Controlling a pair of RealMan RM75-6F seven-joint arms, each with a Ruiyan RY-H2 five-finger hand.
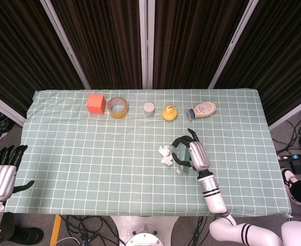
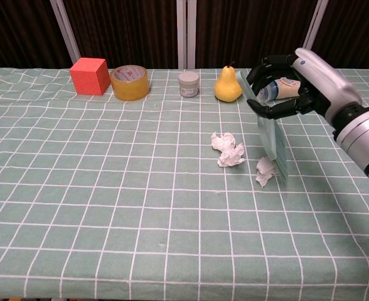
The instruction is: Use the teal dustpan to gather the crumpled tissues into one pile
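My right hand [image 2: 297,84] [image 1: 191,154] grips the handle of the teal dustpan [image 2: 271,139], which hangs blade-down with its lower edge against a crumpled tissue [image 2: 264,170]. Two more crumpled tissues [image 2: 227,149] [image 1: 165,154] lie close together just left of that one, on the green checked cloth. In the head view the dustpan [image 1: 180,160] is partly hidden under the hand. My left hand [image 1: 2,174] hangs off the table's left front corner, fingers apart, holding nothing.
Along the far edge stand a red cube [image 2: 88,76], a tape roll [image 2: 130,83], a small grey jar [image 2: 188,84], a yellow pear [image 2: 228,85] and a lying sauce bottle [image 1: 202,109], partly behind my right hand in the chest view.
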